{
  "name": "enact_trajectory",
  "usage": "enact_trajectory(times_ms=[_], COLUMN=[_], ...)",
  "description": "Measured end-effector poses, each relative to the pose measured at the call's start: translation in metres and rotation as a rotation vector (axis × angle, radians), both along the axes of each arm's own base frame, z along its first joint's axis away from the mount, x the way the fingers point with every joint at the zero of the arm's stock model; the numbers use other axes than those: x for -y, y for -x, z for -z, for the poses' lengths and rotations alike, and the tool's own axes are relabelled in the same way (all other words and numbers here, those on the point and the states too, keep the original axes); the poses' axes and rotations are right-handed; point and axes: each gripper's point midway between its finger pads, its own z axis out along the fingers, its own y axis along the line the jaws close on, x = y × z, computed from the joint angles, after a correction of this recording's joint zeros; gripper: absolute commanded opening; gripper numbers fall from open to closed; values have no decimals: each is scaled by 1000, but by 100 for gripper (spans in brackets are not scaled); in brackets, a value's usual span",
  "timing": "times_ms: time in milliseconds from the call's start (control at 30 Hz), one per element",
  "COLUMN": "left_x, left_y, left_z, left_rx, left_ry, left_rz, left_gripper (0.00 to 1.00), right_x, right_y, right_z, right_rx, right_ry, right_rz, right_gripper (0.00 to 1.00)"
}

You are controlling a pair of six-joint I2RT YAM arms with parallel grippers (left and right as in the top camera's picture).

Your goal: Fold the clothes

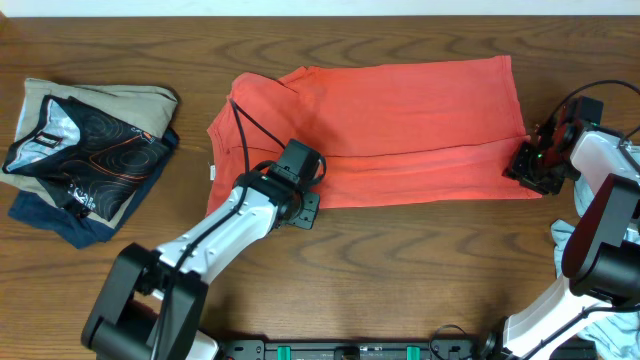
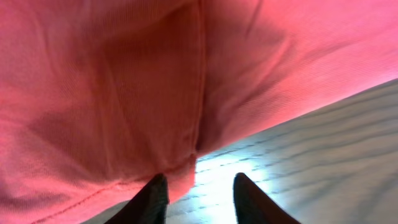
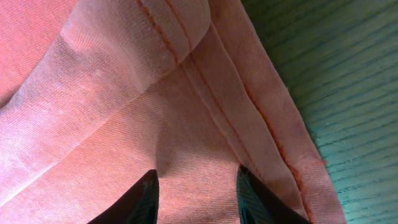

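Observation:
The coral-red T-shirt (image 1: pixel 400 110) lies spread across the middle of the table, its front part folded over. My left gripper (image 1: pixel 300 172) sits at the shirt's front-left edge. In the left wrist view its fingers (image 2: pixel 199 193) are open, with the shirt's hem (image 2: pixel 124 93) against the left finger and bare table between them. My right gripper (image 1: pixel 528 163) is at the shirt's front-right corner. In the right wrist view its fingers (image 3: pixel 198 186) are open just above the layered, stitched hem (image 3: pixel 205 81). A pale grey-blue shirt (image 1: pixel 566 236) shows at the right edge, partly hidden by the right arm.
A pile of other garments (image 1: pixel 85 150), beige, black-patterned and navy, lies at the far left. The wooden table (image 1: pixel 400 270) is bare in front of the shirt. A black cable (image 1: pixel 250 125) runs over the shirt's left part.

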Motion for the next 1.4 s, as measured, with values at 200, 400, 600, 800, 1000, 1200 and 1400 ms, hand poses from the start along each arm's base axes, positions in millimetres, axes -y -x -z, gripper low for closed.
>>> enact_trajectory(times_ms=[200,400,600,800,1000,1200,1400], left_x=[-6,-8,-10,-11,-11,3,26], left_y=[0,-1,0,1,0,-23,-62], left_z=[9,9,15,16,16,-12,-50], left_rx=[-11,-5,-20,-23,-23,67,237], left_ry=[-39,-54,-67,-72,-74,-21,80], left_rz=[-6,-10,-11,-13,-8,-10,-15], left_gripper=[40,40,31,8,6,6,43], right_x=[0,0,0,0,0,0,0], right_y=[0,0,0,0,0,0,0], right_z=[0,0,0,0,0,0,0], right_rx=[0,0,-1,-1,0,0,0], right_ry=[1,0,0,0,0,0,0], right_rz=[0,-1,-1,-1,-1,-1,-1], right_gripper=[40,40,40,40,40,41,41])
